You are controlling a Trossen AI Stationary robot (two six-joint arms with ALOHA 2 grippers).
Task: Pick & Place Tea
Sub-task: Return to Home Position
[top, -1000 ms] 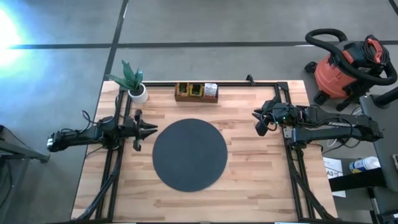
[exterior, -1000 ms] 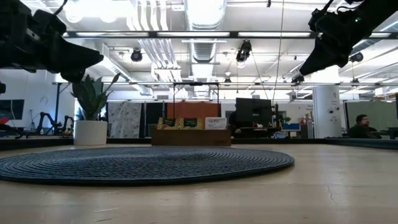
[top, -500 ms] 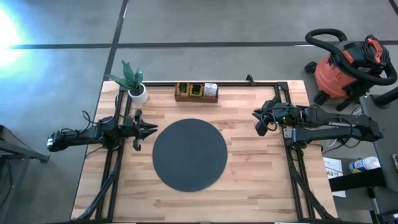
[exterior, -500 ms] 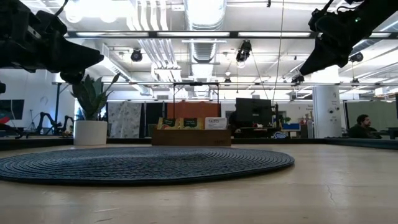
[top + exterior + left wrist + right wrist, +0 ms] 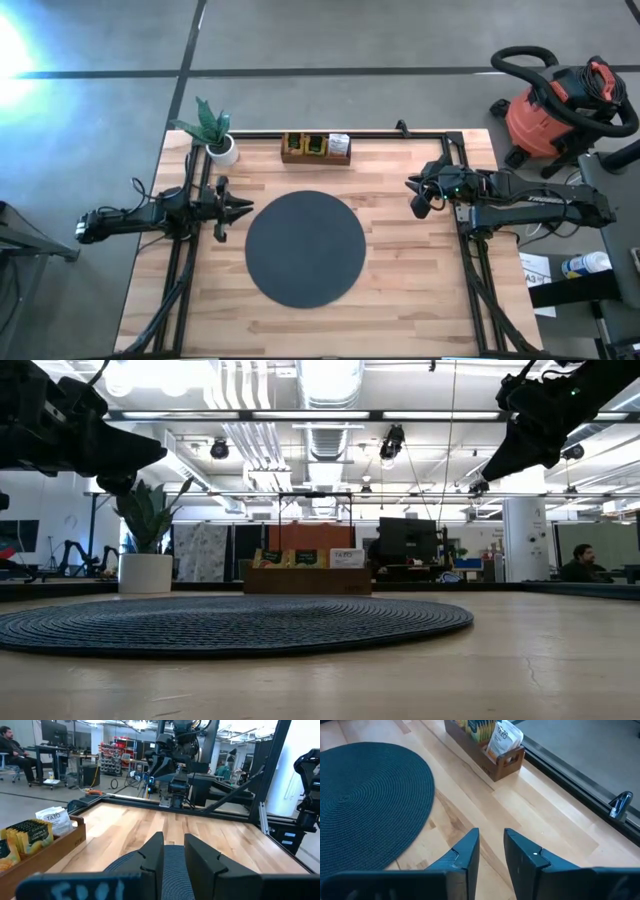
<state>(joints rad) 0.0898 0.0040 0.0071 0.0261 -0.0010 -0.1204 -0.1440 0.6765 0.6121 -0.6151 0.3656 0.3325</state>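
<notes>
Butcher-block table [image 5: 420,290], open lab floor behind it. Left gripper [image 5: 238,208] hovers just off the black mat's [image 5: 305,249] left edge, pointing across it. Its jaws are nearly together, with a thin gap and nothing between them. The mat is bare, no packets on it.

All visible tea [image 5: 316,144] sits beyond the mat's far edge, upright in the wooden organizer [image 5: 300,158]. The organizer's long axis runs left-right, parallel to that edge. Yellow packets and one white packet show in the wrist views.

Right gripper [image 5: 417,202] hangs off the mat's right edge, farther from the mat than the left one. It is raised and tilted down toward the mat. Jaws again stand at a narrow gap, empty.

Judgement: the organizer lies about equally far from both grippers and off to the side of each jaw line. With no loose tea visible, pulling both arms back from the mat should clear it.
</notes>
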